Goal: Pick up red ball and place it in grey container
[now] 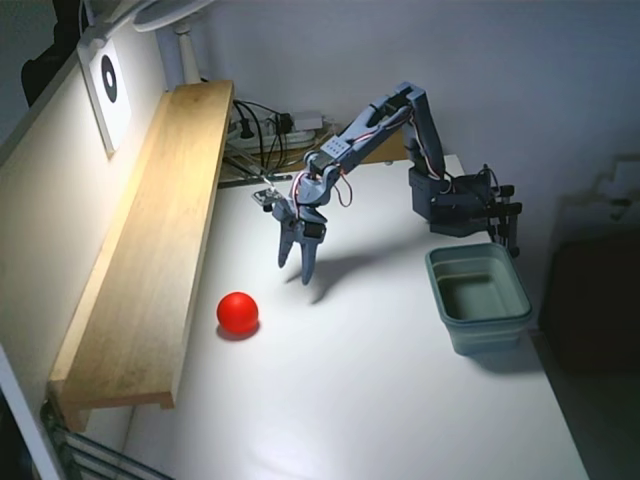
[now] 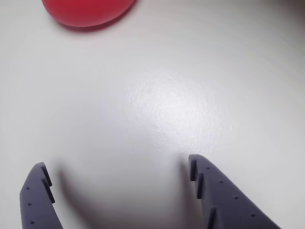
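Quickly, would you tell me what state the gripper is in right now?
Gripper: open, empty, above the table; the red ball lies apart from it.

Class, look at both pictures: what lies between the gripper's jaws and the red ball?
Nothing: only bare white table separates the open gripper from the red ball, clearest in the wrist view.

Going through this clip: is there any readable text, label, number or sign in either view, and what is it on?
No readable words or numbers in either view.
White card on the wall, fixed view: a black ring sign, no lettering.
Arm link near the tool: a pale patch with dots, too small to read.
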{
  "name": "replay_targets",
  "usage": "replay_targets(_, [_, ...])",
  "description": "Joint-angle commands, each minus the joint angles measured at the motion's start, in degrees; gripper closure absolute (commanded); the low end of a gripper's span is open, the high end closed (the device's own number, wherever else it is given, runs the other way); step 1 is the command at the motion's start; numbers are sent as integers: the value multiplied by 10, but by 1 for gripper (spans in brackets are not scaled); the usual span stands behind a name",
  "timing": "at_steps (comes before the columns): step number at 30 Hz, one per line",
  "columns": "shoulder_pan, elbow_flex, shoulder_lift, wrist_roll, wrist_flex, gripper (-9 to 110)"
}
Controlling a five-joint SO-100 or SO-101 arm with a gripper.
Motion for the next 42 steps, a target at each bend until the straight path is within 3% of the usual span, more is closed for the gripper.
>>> replay_targets(1, [-10, -27, 13, 1, -9, 63])
replay_targets(25, [-10, -27, 13, 1, -130, 63])
replay_targets(42, [-50, -27, 13, 1, -130, 63])
